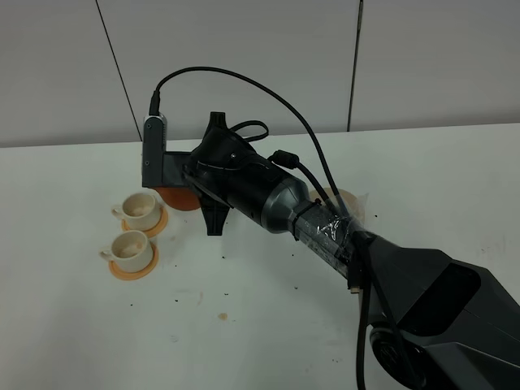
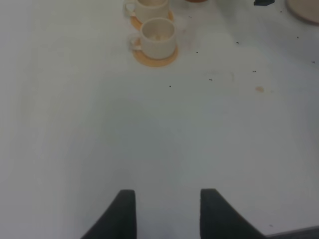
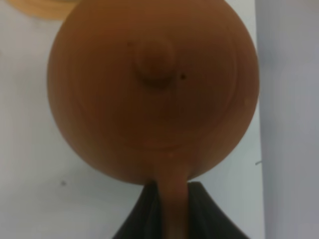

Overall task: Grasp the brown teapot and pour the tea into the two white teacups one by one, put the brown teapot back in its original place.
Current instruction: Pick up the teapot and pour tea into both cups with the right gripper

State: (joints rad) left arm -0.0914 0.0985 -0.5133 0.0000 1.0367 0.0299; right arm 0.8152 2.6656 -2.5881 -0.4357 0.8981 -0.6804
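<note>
The left gripper [image 2: 167, 199], well away from the brown teapot [image 3: 152, 89], stands open and empty. Just left of the teapot sit the two white teacups [image 1: 130, 245] on orange saucers [image 1: 135, 269]. The right gripper [image 3: 173, 209] pinches the teapot's handle. Right of the teapot lies the beige coaster [image 1: 348, 197] (partly hidden by the arm).

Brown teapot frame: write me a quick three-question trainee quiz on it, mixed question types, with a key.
1. True or false: the right gripper grips the brown teapot by its handle.
2. The two white teacups stand on: A) orange saucers, B) a blue tray, C) a folded cloth?
3. Fill in: the left gripper has its jaws ___, holding nothing.
Key: 1 true; 2 A; 3 open.
</note>
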